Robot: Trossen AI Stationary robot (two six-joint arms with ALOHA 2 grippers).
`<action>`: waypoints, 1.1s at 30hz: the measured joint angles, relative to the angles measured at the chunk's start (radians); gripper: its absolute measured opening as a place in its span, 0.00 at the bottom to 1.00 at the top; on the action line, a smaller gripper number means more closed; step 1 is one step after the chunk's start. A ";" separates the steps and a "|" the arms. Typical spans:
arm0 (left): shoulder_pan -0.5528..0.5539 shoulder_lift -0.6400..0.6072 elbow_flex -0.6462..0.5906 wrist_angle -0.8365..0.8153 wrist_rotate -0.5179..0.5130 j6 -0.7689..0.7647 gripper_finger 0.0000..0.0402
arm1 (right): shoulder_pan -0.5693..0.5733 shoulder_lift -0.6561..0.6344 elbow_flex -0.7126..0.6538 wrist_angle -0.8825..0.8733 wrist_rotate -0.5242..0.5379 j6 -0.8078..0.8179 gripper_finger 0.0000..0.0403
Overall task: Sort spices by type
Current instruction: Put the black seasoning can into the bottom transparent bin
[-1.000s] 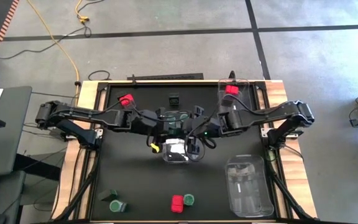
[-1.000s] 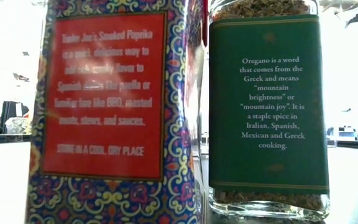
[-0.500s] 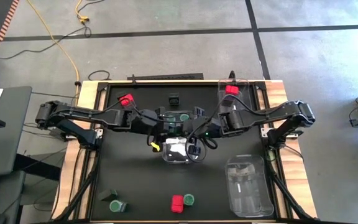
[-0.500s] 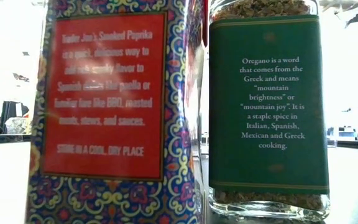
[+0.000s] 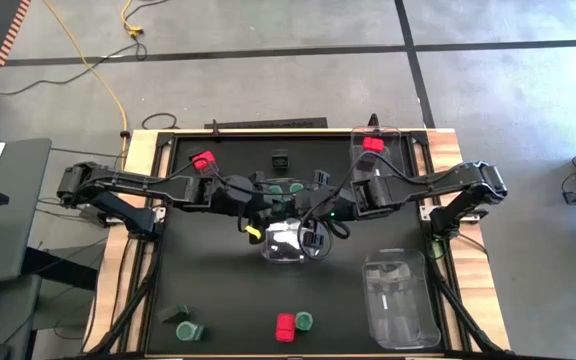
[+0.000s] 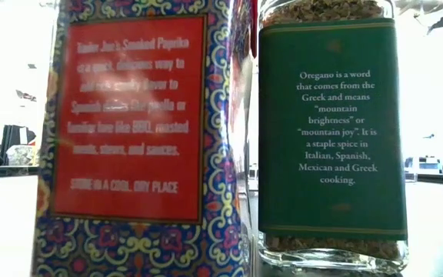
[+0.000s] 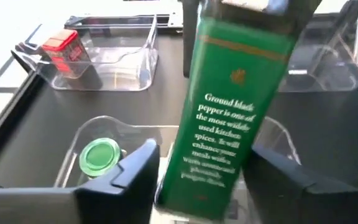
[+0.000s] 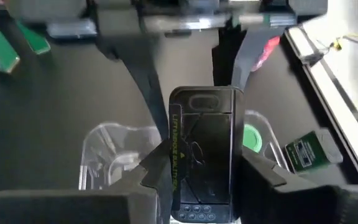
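Mid-task hand-over above the middle of the table [image 5: 218, 290]. The pepper jar [image 7: 235, 118], a tall square-sided jar with a glossy green label, hangs over the centre bin [image 5: 290, 243]; the right gripper [image 8: 197, 168] is clamped on it, as its wrist view shows by the dark faceted glass between the fingers, while the left gripper [image 7: 201, 180] stands with its jaws apart on either side of the label, no longer pressing it as far as can be judged. Sorting is partly done: a red tin [image 5: 372, 144] lies in the far right bin [image 5: 393, 135], and in the left wrist view a green-lidded round jar [image 7: 100, 155] sits inside the centre bin. The near right bin [image 5: 401, 300] holds no spice that can be made out. Still loose on the black mat are a red tin [image 5: 203, 161] far left, a small dark jar [image 5: 280, 158] at the far edge, two green containers [image 5: 182, 323] near left, and a paprika tin [image 5: 285, 327] standing just beside an oregano jar [image 5: 304, 320] at the near edge. The low view shows this last pair closely: patterned printed metal with a red panel, and clear glass showing dried flakes above and below a matt green label. The bins are thin, clear, rounded-corner plastic.
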 joint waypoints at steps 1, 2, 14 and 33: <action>0.000 0.000 0.000 0.000 0.000 -0.003 0.57 | 0.000 -0.008 0.000 -0.036 0.002 0.009 0.36; 0.000 0.000 0.000 0.000 0.000 0.004 0.59 | 0.000 -0.019 -0.001 -0.080 0.006 0.024 0.36; -0.014 0.000 0.000 -0.011 -0.001 0.038 0.62 | 0.295 -0.402 -0.134 -0.564 0.171 0.482 0.36; -0.048 0.000 0.000 -0.011 -0.002 -0.092 0.62 | 0.827 -0.447 -0.543 -0.515 0.123 0.853 0.37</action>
